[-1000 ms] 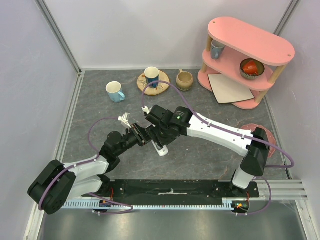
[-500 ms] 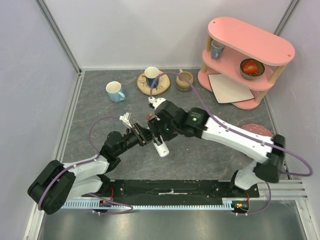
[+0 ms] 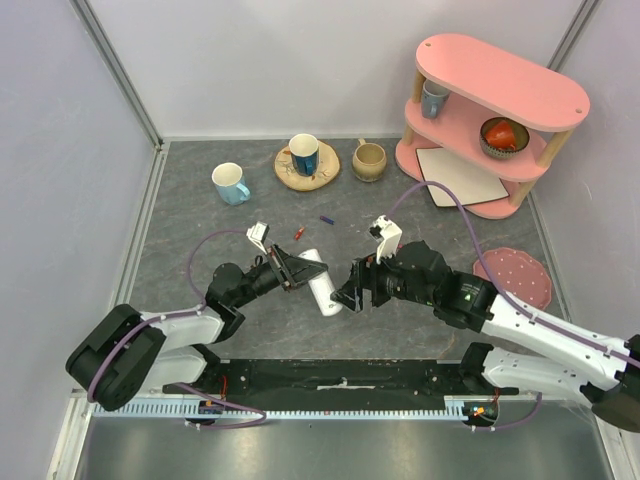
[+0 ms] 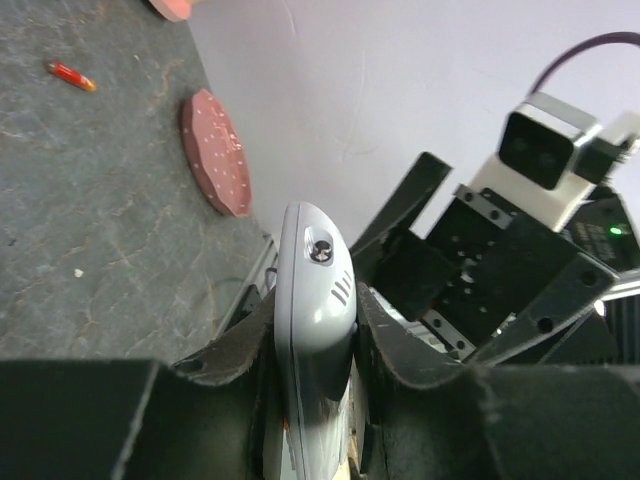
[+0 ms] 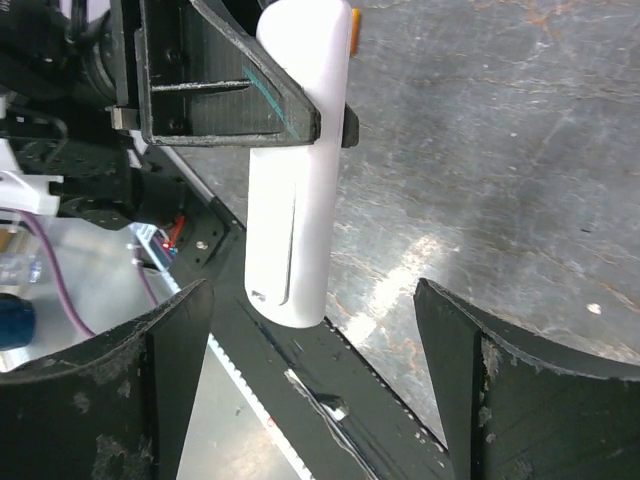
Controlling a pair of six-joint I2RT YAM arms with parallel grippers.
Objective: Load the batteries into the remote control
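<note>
The right arm had pulled back a little and risen slightly, staying near the middle of the table. This uncovered two batteries that it had hidden half a second before. The left arm had barely shifted.

The left gripper (image 3: pixel 298 272) was clamped on the slim white rectangular plastic remote control (image 3: pixel 322 290), pinching its long narrow sides a little way from one end. In the left wrist view its dark fingers (image 4: pixel 235 345) pressed against both flanks of the remote control, whose rounded free end stuck out past them. The remote control was held well above the middle of the grey stone-patterned table (image 3: pixel 420 210), its free end pointing toward the near edge. That end did not touch the surface.

The right gripper (image 3: pixel 347 284) faced the free end from just beside it, apart from it. Its claw was spread wide, with one finger (image 5: pixel 470 390) on each side and nothing between them.

The tiny thin cylindrical red battery (image 3: pixel 298 233) lay on the table just beyond the left gripper. The similar blue-purple battery (image 3: pixel 326 219) lay near it, slightly farther back. A round pink dotted mat (image 3: pixel 512 268) lay off to the right.
</note>
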